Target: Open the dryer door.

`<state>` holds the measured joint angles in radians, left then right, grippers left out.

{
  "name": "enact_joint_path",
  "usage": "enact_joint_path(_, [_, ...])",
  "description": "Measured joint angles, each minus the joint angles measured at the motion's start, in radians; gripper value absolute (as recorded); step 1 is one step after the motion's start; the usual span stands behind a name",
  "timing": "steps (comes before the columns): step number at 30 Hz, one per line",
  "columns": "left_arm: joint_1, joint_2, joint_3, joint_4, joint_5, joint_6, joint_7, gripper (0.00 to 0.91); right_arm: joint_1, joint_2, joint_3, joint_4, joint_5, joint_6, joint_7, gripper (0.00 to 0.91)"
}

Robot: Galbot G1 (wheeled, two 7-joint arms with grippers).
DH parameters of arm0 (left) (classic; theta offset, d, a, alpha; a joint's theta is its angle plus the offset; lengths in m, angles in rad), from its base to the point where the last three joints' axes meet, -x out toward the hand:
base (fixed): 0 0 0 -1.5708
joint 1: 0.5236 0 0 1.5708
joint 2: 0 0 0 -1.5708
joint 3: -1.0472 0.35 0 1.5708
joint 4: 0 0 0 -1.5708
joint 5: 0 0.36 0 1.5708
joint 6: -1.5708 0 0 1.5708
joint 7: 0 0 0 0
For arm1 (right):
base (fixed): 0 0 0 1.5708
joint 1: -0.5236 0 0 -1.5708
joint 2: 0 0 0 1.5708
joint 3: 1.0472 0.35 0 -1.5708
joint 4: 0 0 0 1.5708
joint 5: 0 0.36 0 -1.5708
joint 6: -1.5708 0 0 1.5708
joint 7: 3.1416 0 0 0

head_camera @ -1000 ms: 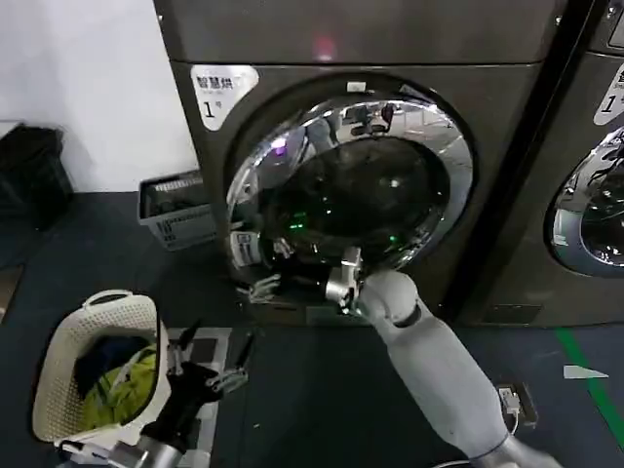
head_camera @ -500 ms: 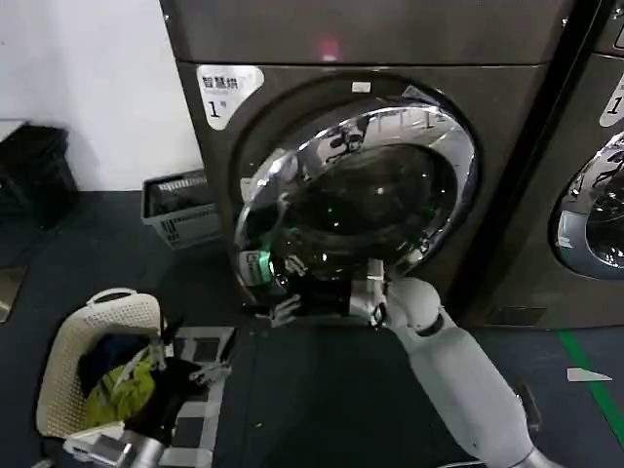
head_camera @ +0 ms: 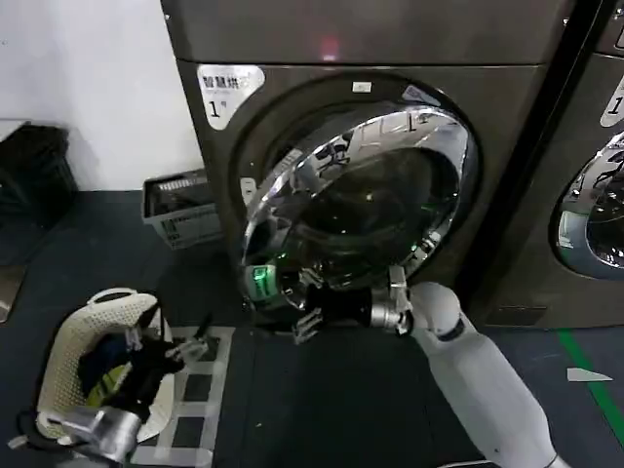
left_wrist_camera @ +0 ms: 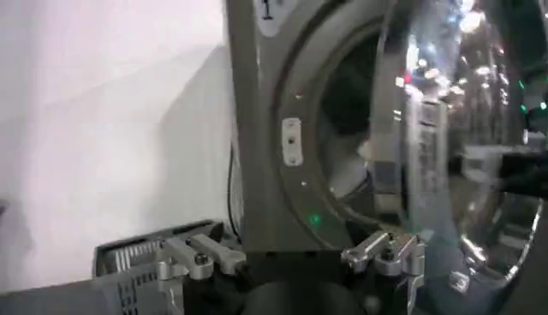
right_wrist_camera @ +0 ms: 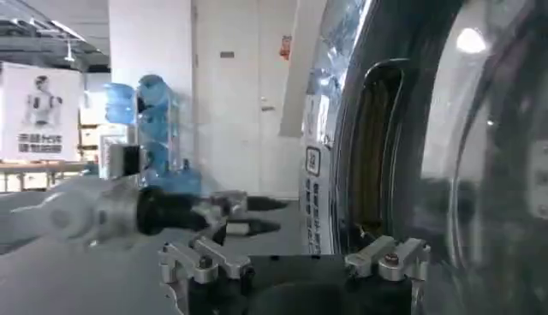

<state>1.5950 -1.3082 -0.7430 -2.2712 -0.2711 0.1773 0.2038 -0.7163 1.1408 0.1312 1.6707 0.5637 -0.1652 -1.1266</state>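
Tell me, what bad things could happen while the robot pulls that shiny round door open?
The right gripper sits low at the free edge of the dryer door, which is only partly open; its fingers may slip off the smooth chrome, so the door might stop there or fall back. If the door swings wider, it could bump the right arm. The left gripper waits low by the laundry basket, well away.

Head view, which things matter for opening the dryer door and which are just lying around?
Job: dryer door, partly swung open; dryer; right end effector at the door's lower edge.
Lying about: laundry basket, grey crate, second machine.
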Motion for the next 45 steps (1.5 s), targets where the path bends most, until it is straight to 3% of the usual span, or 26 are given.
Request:
enact_joint_path(7, [-0.049,0.039,-0.012,0.034,-0.041,-0.015,0.001,0.907,-0.003,-0.001,0.007,-0.013,0.011,0.022,-0.046,0.907])
enact_joint_path(22, [-0.143,0.091,-0.032,0.111,-0.102,-0.022,0.0,0.907,-0.024,-0.031,0.028,-0.028,0.016,0.007,-0.211,0.907])
enact_joint_path(34, [-0.197,0.138,0.007,0.159,-0.19,-0.049,0.071,0.907,-0.074,-0.08,0.062,0.001,0.028,-0.005,-0.315,0.907])
enact_joint_path(45, [-0.261,0.176,0.087,0.21,-0.27,-0.068,0.098,0.907,-0.121,-0.132,0.103,0.043,0.092,-0.002,-0.335,0.907])
